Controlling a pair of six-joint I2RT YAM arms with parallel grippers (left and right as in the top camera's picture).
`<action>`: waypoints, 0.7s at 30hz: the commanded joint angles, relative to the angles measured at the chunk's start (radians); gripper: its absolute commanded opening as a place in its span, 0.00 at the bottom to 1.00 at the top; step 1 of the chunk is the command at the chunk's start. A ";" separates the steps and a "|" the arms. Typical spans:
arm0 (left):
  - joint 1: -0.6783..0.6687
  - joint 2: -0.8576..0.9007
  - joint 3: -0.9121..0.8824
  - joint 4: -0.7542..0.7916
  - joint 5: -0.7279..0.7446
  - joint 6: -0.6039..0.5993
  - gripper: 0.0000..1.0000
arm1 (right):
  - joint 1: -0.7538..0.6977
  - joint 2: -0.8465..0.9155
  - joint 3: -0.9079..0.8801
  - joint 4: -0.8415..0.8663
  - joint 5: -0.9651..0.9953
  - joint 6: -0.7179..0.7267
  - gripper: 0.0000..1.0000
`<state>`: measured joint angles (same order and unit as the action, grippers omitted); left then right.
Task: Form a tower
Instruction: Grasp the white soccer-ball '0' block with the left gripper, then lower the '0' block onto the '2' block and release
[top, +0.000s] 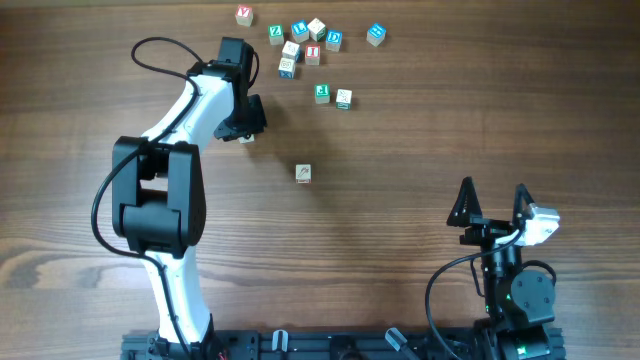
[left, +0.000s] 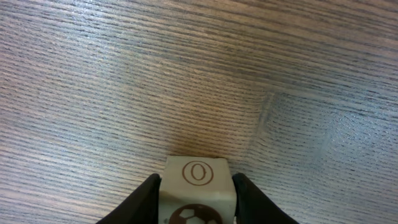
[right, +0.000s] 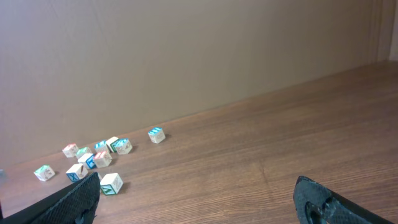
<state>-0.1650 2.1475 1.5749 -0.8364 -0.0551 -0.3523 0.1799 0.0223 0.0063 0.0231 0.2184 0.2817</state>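
My left gripper (left: 198, 178) is shut on a pale wooden cube (left: 199, 193) with a brown circled O on top and a brown football on the near face; both fingers press its sides. From overhead this gripper (top: 244, 128) sits left of the table's middle, and the cube (top: 245, 138) peeks out under it. One pale cube (top: 303, 173) stands alone near the centre, to the right of that gripper. A tower does not show in any view. Near the front right, my right gripper (top: 493, 204) stands open with nothing in it, its fingers (right: 74, 198) wide apart.
Several loose letter cubes (top: 300, 40) with coloured faces are scattered at the back, with two more (top: 332, 95) a little nearer. The right wrist view shows them at its left (right: 93, 155) before a plain wall. A black cable loops behind the left arm (top: 160, 190).
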 joint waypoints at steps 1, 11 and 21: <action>0.005 0.006 -0.005 0.008 -0.008 0.031 0.37 | -0.004 -0.006 -0.001 0.005 0.010 -0.017 1.00; -0.002 -0.283 -0.005 -0.096 0.121 0.031 0.30 | -0.004 -0.006 -0.001 0.005 0.010 -0.017 1.00; -0.181 -0.334 -0.036 -0.298 0.140 -0.042 0.29 | -0.004 -0.006 -0.001 0.004 0.010 -0.017 1.00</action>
<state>-0.2977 1.8214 1.5677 -1.1435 0.0742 -0.3435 0.1799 0.0223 0.0059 0.0231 0.2184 0.2817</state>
